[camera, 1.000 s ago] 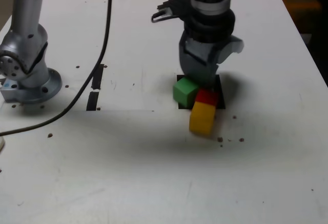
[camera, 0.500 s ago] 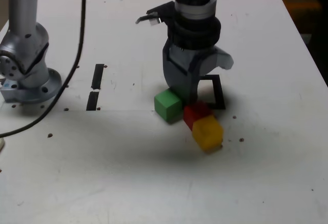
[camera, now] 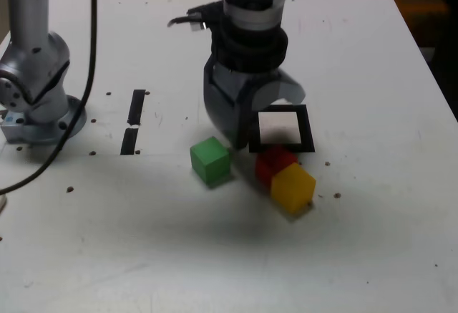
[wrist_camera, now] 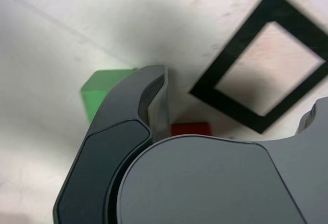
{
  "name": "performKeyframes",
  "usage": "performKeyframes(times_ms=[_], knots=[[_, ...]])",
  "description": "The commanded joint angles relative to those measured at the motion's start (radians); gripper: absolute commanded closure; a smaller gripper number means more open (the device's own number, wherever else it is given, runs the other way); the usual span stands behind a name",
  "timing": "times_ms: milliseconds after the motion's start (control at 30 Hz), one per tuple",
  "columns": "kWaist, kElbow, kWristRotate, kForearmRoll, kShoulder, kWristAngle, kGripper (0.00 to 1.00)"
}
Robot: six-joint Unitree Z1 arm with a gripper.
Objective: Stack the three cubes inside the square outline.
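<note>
Jaws spread wide, nothing between them. Grey gripper (camera: 240, 130) hangs low over the white table (camera: 215, 256), just off the black tape square outline (camera: 281, 129) on the exterior view's left. Outline holds no cube (white centre bare). Small green cube (camera: 210, 160) sits alone below the gripper. Small red cube (camera: 273, 162) and small yellow cube (camera: 293, 186) touch each other, just below the outline's lower edge. Two short black tape strips (camera: 133, 122) lie end to end, close together, exterior view's left.

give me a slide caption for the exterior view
Open end effector above small green cube; red cube and yellow cube beside black square outline.
</note>
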Motion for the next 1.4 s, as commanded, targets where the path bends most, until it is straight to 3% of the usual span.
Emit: performKeyframes(times_ms=[0, 67, 300, 633, 900, 1233, 1367], knots=[[-0.011, -0.009, 0.003, 0.013, -0.028, 0.037, 0.00], [-0.018, -0.012, 0.004, 0.036, -0.043, 0.046, 0.00], [-0.040, -0.028, 0.008, 0.121, -0.091, 0.001, 0.00], [-0.097, -0.065, 0.101, 0.047, -0.097, -0.013, 0.00], [-0.112, -0.097, 0.115, 0.059, -0.051, -0.057, 0.00], [-0.121, -0.099, 0.115, 0.072, -0.014, -0.076, 0.01], [-0.122, -0.076, 0.127, 0.027, 0.001, -0.078, 0.01]])
